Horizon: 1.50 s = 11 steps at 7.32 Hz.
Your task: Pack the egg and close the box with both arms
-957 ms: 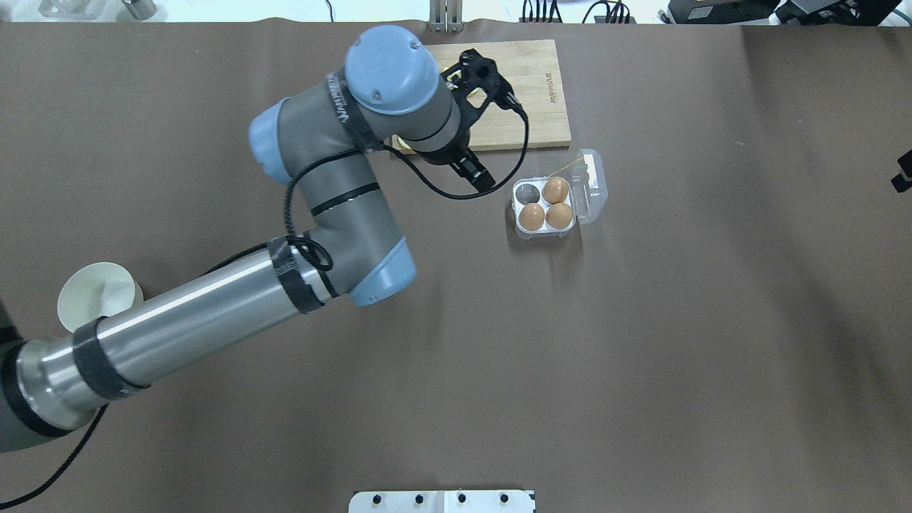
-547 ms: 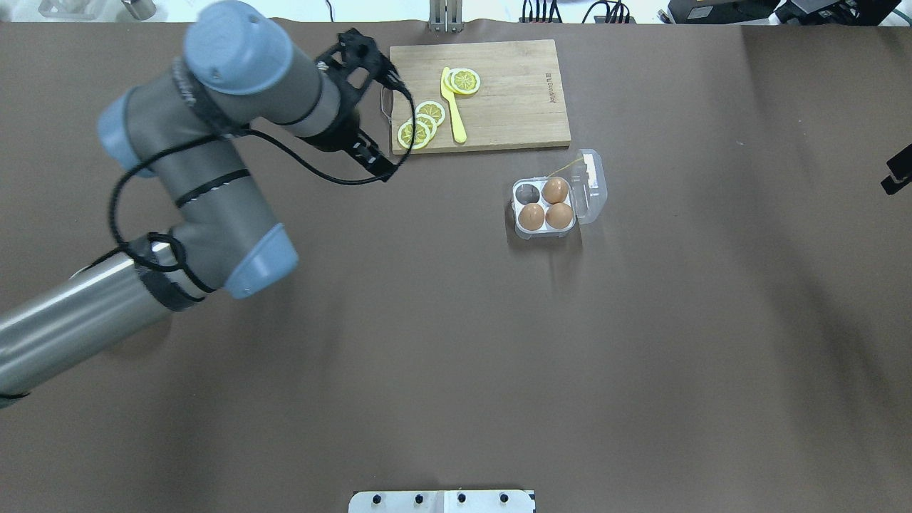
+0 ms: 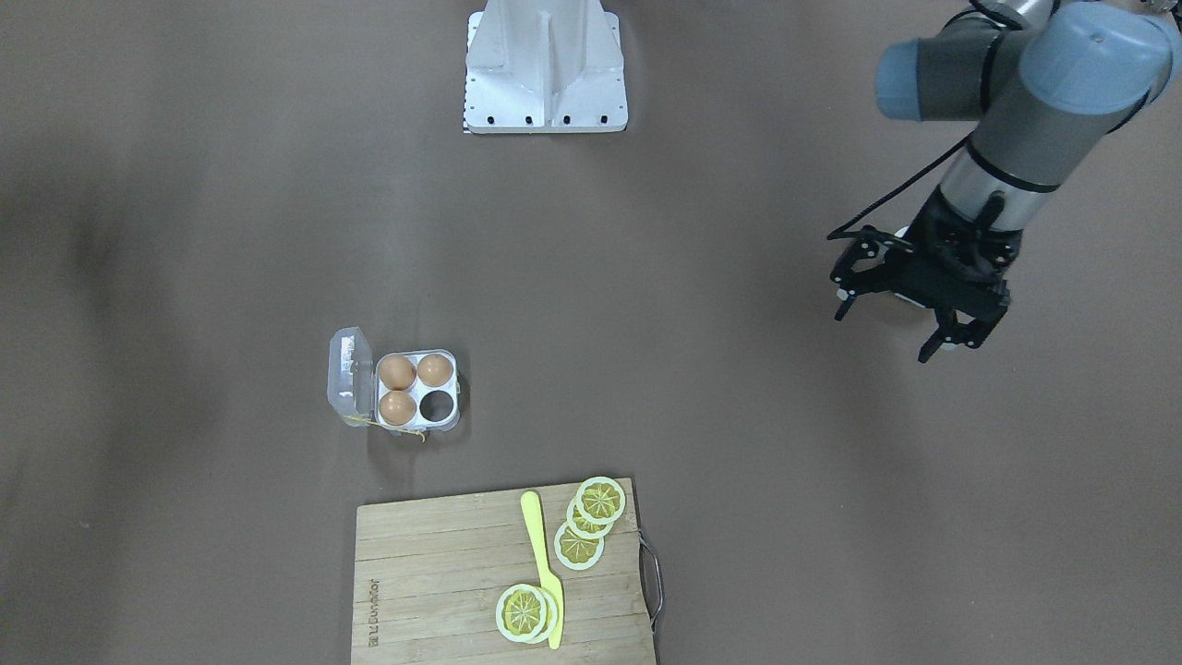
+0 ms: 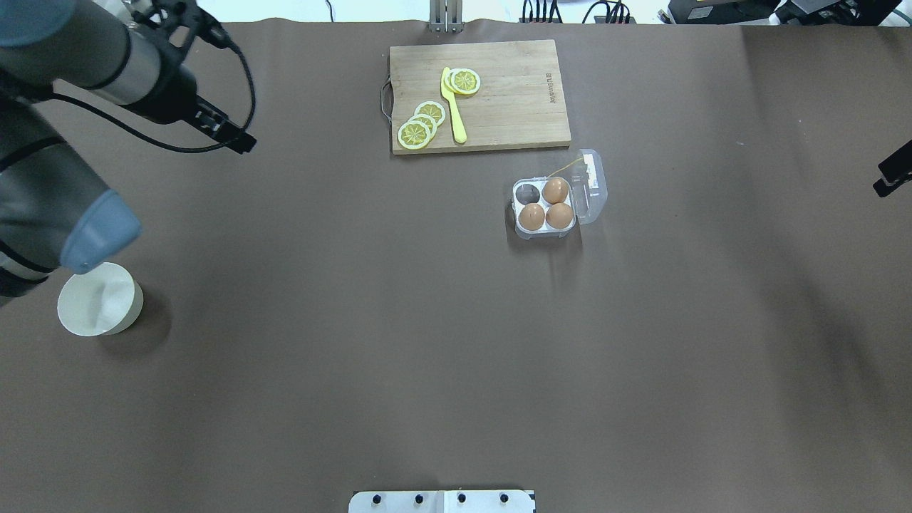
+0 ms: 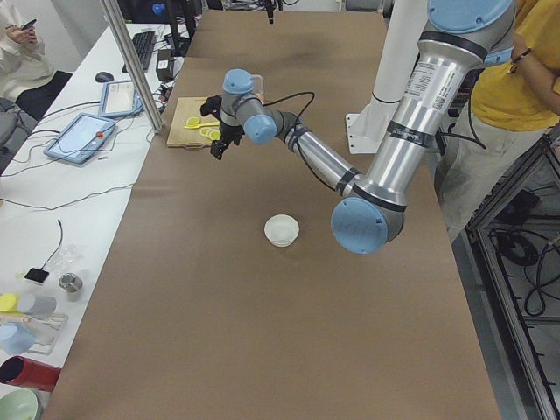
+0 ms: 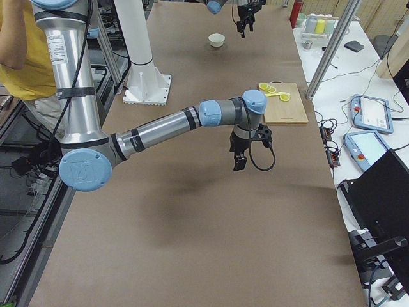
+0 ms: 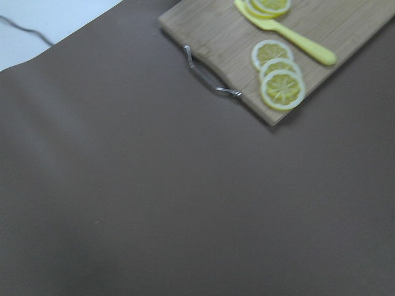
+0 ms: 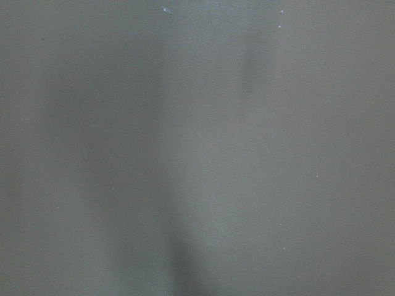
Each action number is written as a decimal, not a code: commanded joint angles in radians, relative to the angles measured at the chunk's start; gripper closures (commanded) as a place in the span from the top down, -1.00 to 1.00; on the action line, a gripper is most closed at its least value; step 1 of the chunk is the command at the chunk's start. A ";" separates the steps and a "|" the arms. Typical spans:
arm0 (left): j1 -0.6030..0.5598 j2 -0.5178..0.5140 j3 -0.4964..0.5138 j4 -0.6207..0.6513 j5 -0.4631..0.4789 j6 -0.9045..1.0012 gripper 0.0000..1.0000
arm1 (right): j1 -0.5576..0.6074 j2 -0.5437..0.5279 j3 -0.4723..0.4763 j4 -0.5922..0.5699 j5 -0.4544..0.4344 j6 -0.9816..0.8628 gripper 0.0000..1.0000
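Note:
The box (image 4: 518, 210) stands open right of the table's middle, its clear lid (image 4: 593, 187) folded out to the right. Three orange-brown eggs (image 4: 556, 191) fill three cells and the far left cell (image 4: 528, 192) is empty. It also shows in the front-facing view (image 3: 454, 392). My left gripper (image 3: 882, 334) is open and empty, high over the far left of the table, well away from the box. Only a black sliver of my right gripper (image 4: 894, 174) shows at the right edge, but it is open. The right wrist view shows only bare table.
A wooden cutting board (image 4: 513, 92) with lemon slices (image 4: 420, 127) and a yellow knife (image 4: 453, 114) lies behind the box. A white bowl (image 4: 98, 299) stands at the near left. The white base block (image 4: 442, 501) sits at the near edge.
My left arm has swung left, from over the cutting board to the table's far left, uncovering the board and the bowl. The box and eggs have not moved.

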 commanded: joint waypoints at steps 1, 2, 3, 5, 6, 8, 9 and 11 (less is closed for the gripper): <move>-0.082 0.205 -0.001 -0.139 -0.023 0.038 0.92 | -0.069 0.088 -0.001 -0.001 0.004 0.036 0.96; -0.122 0.279 -0.001 -0.180 -0.024 0.076 0.92 | -0.115 0.134 -0.007 0.000 0.004 0.071 0.78; -0.148 0.341 0.002 -0.210 -0.052 0.092 0.92 | -0.153 0.169 -0.017 -0.001 0.004 0.083 0.53; -0.257 0.485 0.020 -0.333 -0.151 0.094 0.93 | -0.220 0.205 -0.024 0.000 0.010 0.134 0.30; -0.306 0.564 0.037 -0.437 -0.212 0.094 0.93 | -0.232 0.227 -0.036 0.000 0.015 0.149 0.11; -0.342 0.674 0.056 -0.529 -0.242 0.112 0.93 | -0.261 0.276 -0.096 0.064 0.059 0.197 -0.54; -0.371 0.689 0.069 -0.541 -0.244 0.120 0.93 | -0.276 0.316 -0.162 0.139 0.062 0.243 -0.61; -0.400 0.697 0.076 -0.546 -0.259 0.136 0.93 | -0.307 0.402 -0.283 0.190 0.064 0.254 -1.00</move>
